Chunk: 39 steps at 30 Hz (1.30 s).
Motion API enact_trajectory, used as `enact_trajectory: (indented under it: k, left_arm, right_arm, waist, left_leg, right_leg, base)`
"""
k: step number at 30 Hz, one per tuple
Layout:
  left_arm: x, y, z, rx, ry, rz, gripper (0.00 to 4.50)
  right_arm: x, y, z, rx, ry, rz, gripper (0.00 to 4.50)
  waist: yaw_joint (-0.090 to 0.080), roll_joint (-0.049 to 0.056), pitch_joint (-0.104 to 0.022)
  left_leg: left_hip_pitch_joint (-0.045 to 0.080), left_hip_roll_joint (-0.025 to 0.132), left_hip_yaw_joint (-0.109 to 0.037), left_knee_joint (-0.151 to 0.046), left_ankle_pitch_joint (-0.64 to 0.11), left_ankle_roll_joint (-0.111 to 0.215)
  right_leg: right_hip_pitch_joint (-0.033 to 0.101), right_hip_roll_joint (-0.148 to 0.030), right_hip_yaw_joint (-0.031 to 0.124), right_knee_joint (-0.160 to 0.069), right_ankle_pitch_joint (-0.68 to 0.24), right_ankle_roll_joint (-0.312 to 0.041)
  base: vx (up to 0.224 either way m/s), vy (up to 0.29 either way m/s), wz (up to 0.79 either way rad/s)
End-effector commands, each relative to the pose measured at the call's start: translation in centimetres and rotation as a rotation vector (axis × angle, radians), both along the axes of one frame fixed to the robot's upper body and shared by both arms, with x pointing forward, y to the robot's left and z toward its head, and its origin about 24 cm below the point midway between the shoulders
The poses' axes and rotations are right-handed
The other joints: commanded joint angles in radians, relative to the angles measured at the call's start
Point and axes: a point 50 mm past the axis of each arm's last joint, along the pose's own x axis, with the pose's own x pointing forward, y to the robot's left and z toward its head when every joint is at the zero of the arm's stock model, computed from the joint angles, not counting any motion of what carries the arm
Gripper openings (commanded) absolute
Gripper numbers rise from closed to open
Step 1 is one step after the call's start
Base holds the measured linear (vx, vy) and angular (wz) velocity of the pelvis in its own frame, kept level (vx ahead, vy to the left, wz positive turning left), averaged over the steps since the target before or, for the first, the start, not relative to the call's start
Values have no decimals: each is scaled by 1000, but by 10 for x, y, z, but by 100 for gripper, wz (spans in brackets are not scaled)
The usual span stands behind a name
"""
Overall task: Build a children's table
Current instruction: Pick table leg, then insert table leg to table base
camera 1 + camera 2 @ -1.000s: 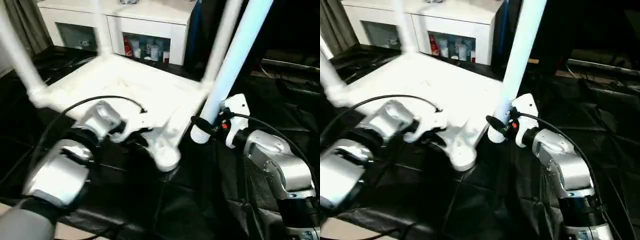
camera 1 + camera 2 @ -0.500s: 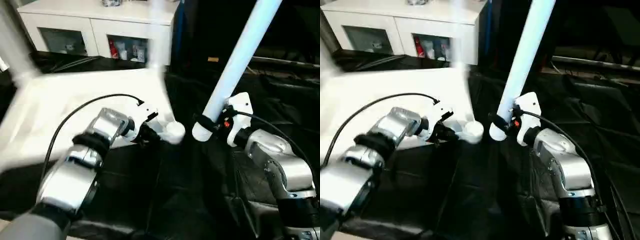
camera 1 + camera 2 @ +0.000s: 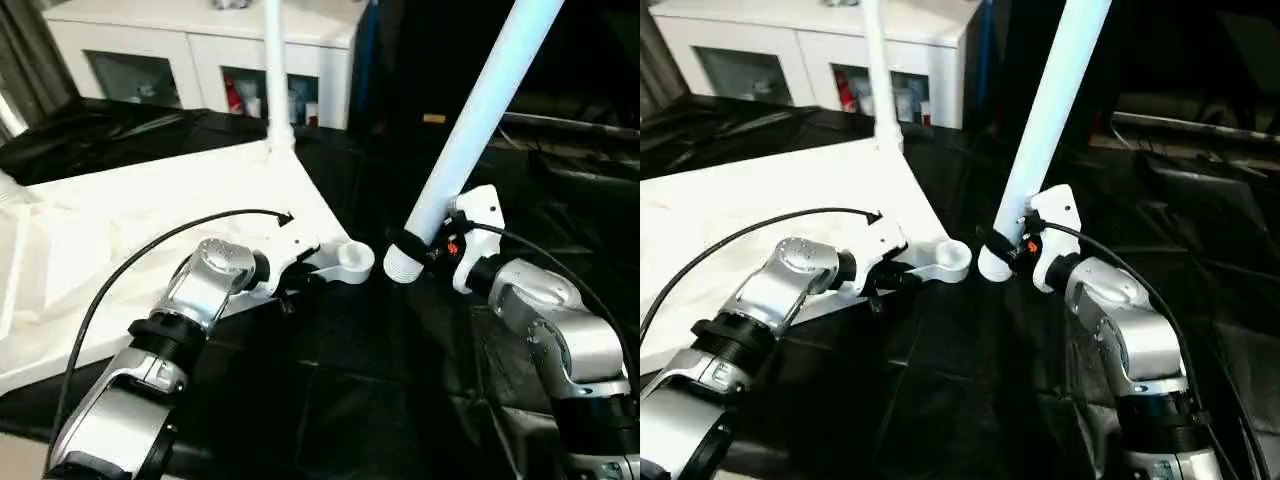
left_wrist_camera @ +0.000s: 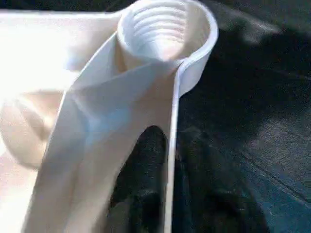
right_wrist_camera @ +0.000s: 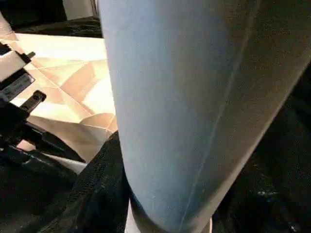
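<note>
Both head cameras are looking forward and down over the silver forearms, sharing the same scene from slightly offset spots: the tabletop point(image 3: 150, 230) on the left, the leg point(image 3: 470, 130) rising on the right, the white cabinet point(image 3: 200, 50) sitting far behind. The left wrist camera is peering along its own tool point(image 4: 146, 194) from very close, facing the threaded corner socket point(image 4: 165, 29), the same socket the head views are catching at centre. The right wrist camera is pressing right up against the leg, with the tabletop beyond.
</note>
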Motion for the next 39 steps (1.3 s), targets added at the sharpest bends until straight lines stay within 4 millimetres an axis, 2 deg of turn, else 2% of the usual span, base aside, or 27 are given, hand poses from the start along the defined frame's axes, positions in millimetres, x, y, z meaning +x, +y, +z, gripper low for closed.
enact_trajectory:
  k: [1, 5, 13, 14, 17, 19, 20, 23, 28, 31, 36, 39]
  left_arm:
    - [-1, 7, 0, -1, 22, 44, 102]
    - [-2, 10, 3, -20, 24, 50, 97]
    - [-4, 16, 5, -15, 26, 46, 97]
    - [-5, 17, 5, -10, 30, 45, 68]
    - [-5, 18, 3, -15, 36, 54, 61]
    - [-6, 18, 2, -15, 36, 56, 44]
    - [-7, 18, 0, -8, 45, 43, 18]
    - [-10, 17, -4, 9, 59, 19, 8]
    - [-14, 16, -5, 14, 66, -11, 0]
    - [-15, 16, -5, 23, 57, -28, 0]
    - [-15, 15, -1, -15, 25, -54, 0]
    - [-18, 15, 0, -16, 18, -84, 0]
  right_arm:
    - [0, -1, 0, 1, 9, 1, 187]
    - [1, -1, 1, -1, 8, 2, 187]
    - [1, -1, 1, -6, 4, 8, 187]
    - [1, -1, 2, -6, 2, 8, 187]
    - [2, 0, 4, -2, -8, 7, 187]
    - [3, 0, 6, 2, -12, 7, 187]
    - [4, 1, 9, 11, -19, 11, 187]
    - [7, 3, 13, 21, -28, 19, 187]
    - [14, 12, 22, 59, -33, 53, 187]
    - [17, 18, 27, 88, -25, 82, 187]
    - [18, 30, 20, 50, 58, 193, 187]
    - [21, 35, 12, -9, 92, 218, 187]
  waist:
    - [4, -11, -72]
    - [5, -11, -71]
    - [7, -10, -72]
    - [8, -9, -73]
    - [8, -10, -72]
    - [8, -9, -72]
    - [7, -10, -71]
    - [5, -9, -72]
    - [-4, -9, -74]
    - [-3, -9, -76]
    - [-3, -12, -76]
    - [-4, -10, -74]
  left_leg:
    - [23, 45, -17, -80, -336, -9]
    - [22, 42, -17, -80, -340, -12]
    - [22, 43, -17, -81, -337, -14]
    - [22, 44, -17, -81, -332, -14]
    - [21, 43, -16, -81, -330, -14]
    - [21, 43, -16, -81, -334, -15]
    - [21, 42, -16, -82, -337, -16]
    - [20, 42, -19, -83, -342, -19]
    - [19, 43, -17, -82, -321, -14]
    - [21, 42, -14, -79, -305, -8]
    - [16, 43, -16, -80, -281, -4]
    - [19, 43, -13, -79, -293, -12]
  right_leg:
    - [36, -56, 37, -86, -385, -187]
    - [36, -56, 36, -90, -408, -173]
    - [34, -55, 37, -88, -390, -171]
    - [34, -55, 38, -87, -382, -173]
    - [35, -55, 38, -87, -376, -174]
    - [35, -55, 38, -88, -381, -173]
    - [35, -55, 38, -89, -390, -170]
    - [35, -55, 37, -89, -408, -161]
    - [37, -53, 38, -81, -337, -189]
    - [37, -53, 39, -80, -319, -200]
    - [43, -53, 37, -74, -297, -207]
    - [38, -55, 39, -78, -321, -206]
  base:
    - [0, 0, 0]
    - [0, 0, 0]
    - [0, 0, 0]
    - [0, 0, 0]
    - [0, 0, 0]
    - [0, 0, 0]
    - [0, 0, 0]
    - [0, 0, 0]
    - [0, 0, 0]
    - [0, 0, 0]
    - [0, 0, 0]
    - [0, 0, 0]
